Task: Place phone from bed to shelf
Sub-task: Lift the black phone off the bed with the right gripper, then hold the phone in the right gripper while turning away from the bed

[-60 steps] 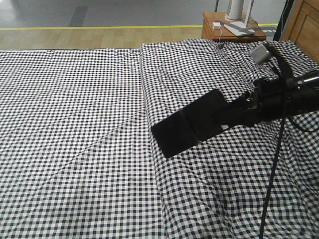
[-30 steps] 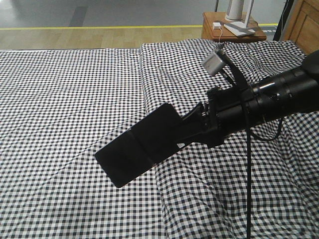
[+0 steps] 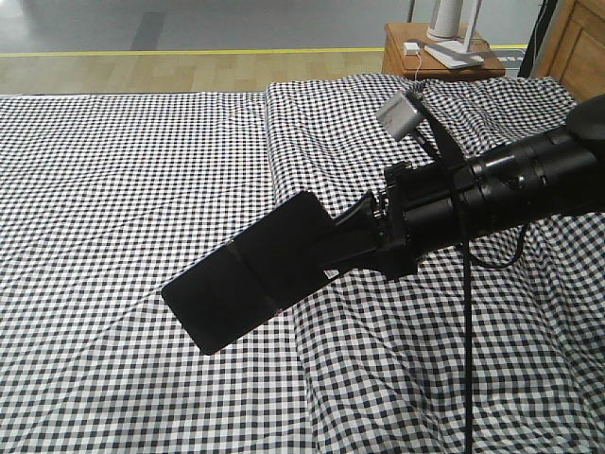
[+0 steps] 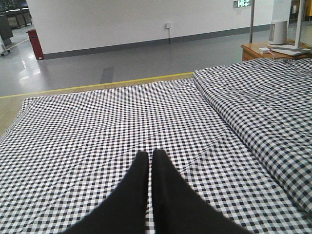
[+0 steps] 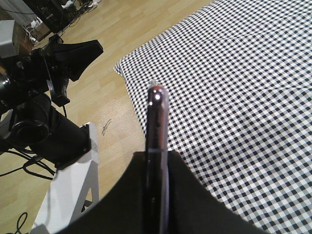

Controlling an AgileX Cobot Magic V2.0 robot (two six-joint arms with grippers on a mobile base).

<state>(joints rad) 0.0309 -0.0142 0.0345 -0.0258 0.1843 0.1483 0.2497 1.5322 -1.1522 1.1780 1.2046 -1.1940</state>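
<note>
Phone [image 3: 248, 284], one, in right pincer [image 3: 338, 244] above one bed [image 3: 113, 170].

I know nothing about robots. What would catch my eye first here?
A glossy black phone is held in the air above the checked bed, clamped at one end by the right hand of a black arm reaching in from the right. The bed's black-and-white gingham fills nearly every view. The left hand hovers over it, shut and empty.
</note>
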